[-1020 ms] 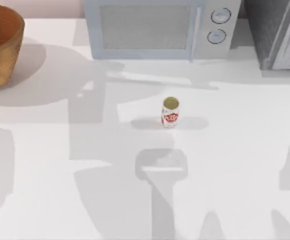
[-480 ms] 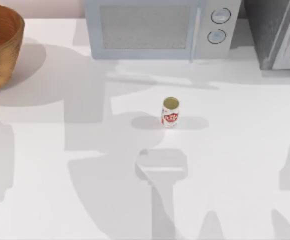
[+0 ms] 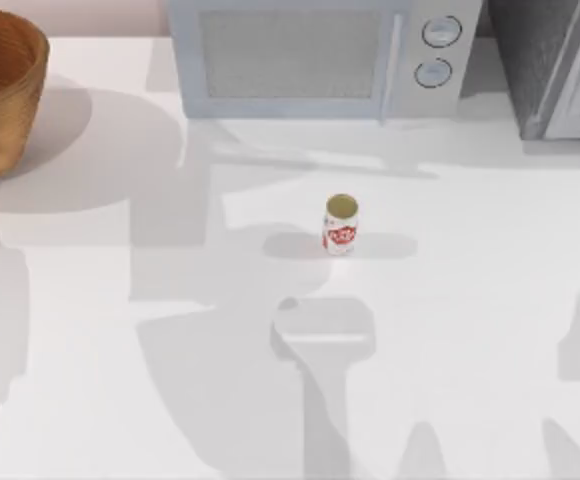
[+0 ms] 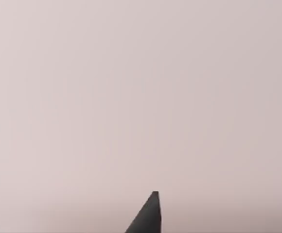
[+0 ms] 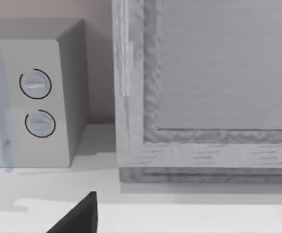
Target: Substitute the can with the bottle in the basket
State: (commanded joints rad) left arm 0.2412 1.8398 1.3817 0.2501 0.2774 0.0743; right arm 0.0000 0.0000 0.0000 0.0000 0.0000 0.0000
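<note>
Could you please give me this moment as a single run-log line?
can: upright, mid-table, outside basket | basket: far left corner | microwave: behind can | grippers: none at can

I see the can (image 3: 340, 225), small and white with red label markings and a dull gold top, upright near the table's middle, well apart from the brown woven basket (image 3: 0, 95) at the far-left corner
</note>
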